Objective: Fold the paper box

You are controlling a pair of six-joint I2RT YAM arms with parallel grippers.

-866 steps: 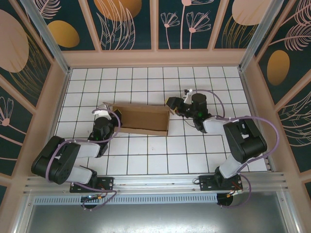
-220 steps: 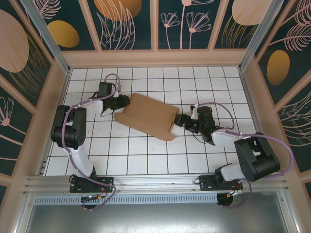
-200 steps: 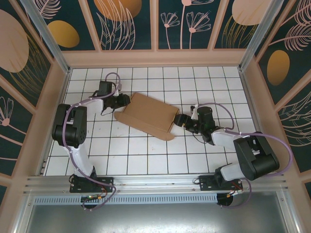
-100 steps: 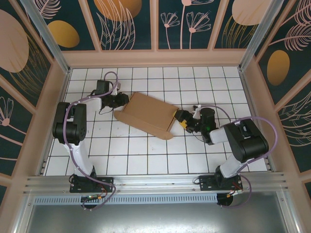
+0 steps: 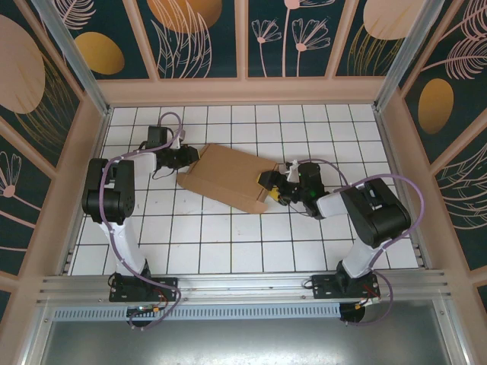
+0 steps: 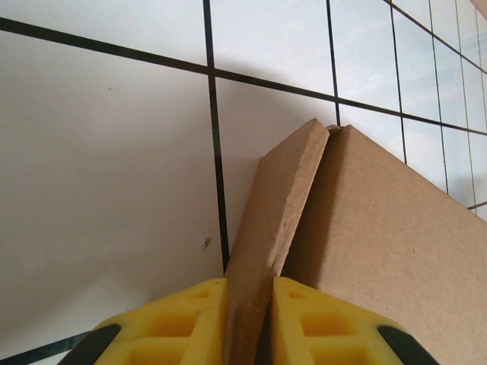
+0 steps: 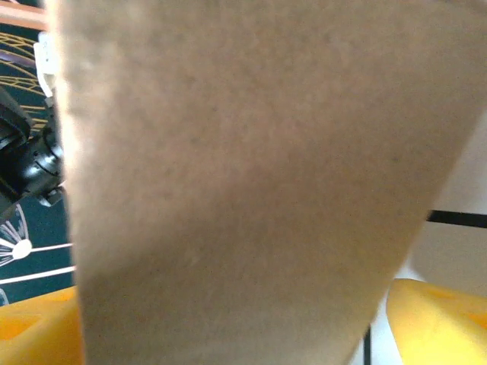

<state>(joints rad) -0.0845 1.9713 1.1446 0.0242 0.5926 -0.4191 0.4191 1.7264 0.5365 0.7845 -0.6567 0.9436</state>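
The paper box [image 5: 228, 176] is a plain brown cardboard box standing with its lid down and askew on the white tiled table [image 5: 228, 243]. My left gripper [image 5: 189, 157] is at its left corner. In the left wrist view that gripper [image 6: 249, 287] is shut on a thin cardboard flap [image 6: 278, 205], with the broad panel [image 6: 380, 243] just to the right. My right gripper [image 5: 268, 185] is at the box's right end. In the right wrist view its yellow fingers [image 7: 437, 319] stand wide apart around a blurred cardboard flap [image 7: 243, 175], with a strip of tile showing beside the right finger.
A raised wooden rim [image 5: 243, 90] and patterned walls enclose the table on three sides. Bare tiles lie in front of the box [image 5: 228, 243] and behind it [image 5: 251, 122]. The arm bases [image 5: 144, 287] sit at the near edge.
My right gripper has moved left from beside the box onto its right end, jaws now round the flap. The left gripper stays clamped at the left corner, shifted slightly back.
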